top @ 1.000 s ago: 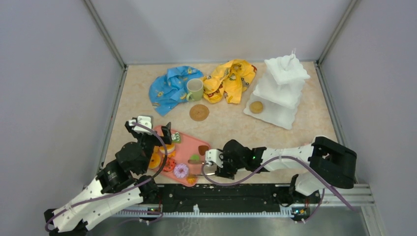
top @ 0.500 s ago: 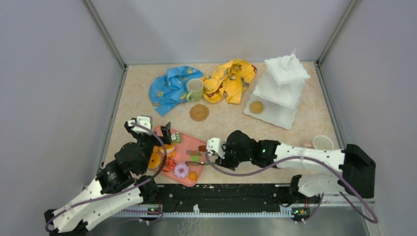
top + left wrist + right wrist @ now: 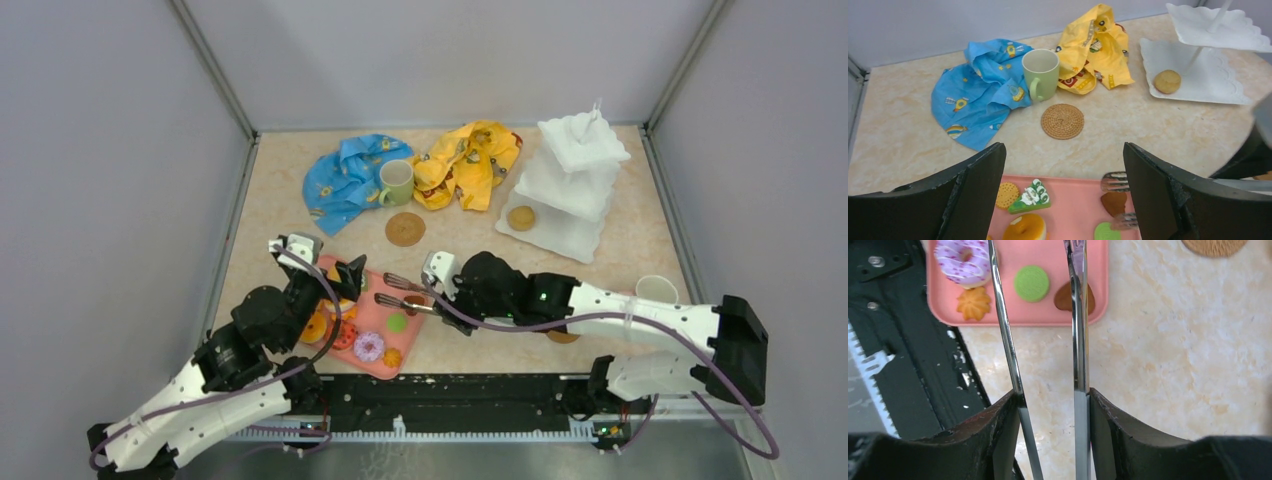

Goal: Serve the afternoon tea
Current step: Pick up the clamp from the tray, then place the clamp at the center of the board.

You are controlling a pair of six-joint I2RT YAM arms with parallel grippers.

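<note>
The left arm reaches out over the left end of the pink tray (image 3: 383, 318). Its left gripper (image 3: 320, 262) hangs above the tray with both black fingers spread wide and nothing between them.

The right arm lies low and stretches across the table (image 3: 460, 250) toward the left. Its right gripper (image 3: 1048, 420) squeezes a pair of tongs (image 3: 1078, 340). The tongs are thin, shiny metal with two long, flat blades. They slant down toward their tips and run from right to left. Their tips are above the tray, with a gap between them. A brown heart cookie (image 3: 1113, 202) lies on the tray below the tongs.

A flat green round cookie (image 3: 1031, 283), a purple donut (image 3: 964, 257) with sprinkles and an orange flower cookie (image 3: 973, 303) lie near the tray's near edge.

The pale green mug (image 3: 1040, 72) stands upright near the far edge, between a crumpled blue cloth (image 3: 973, 100) and a yellow cloth (image 3: 1093, 50). A round woven coaster (image 3: 1062, 121) lies flat just in front of it.

The white stand (image 3: 575, 180) has three square tiers with wavy edges and stands in the far right corner. A round tan cookie (image 3: 520, 217) rests on its bottom tier. The white mug (image 3: 655, 290) is by the right edge.
</note>
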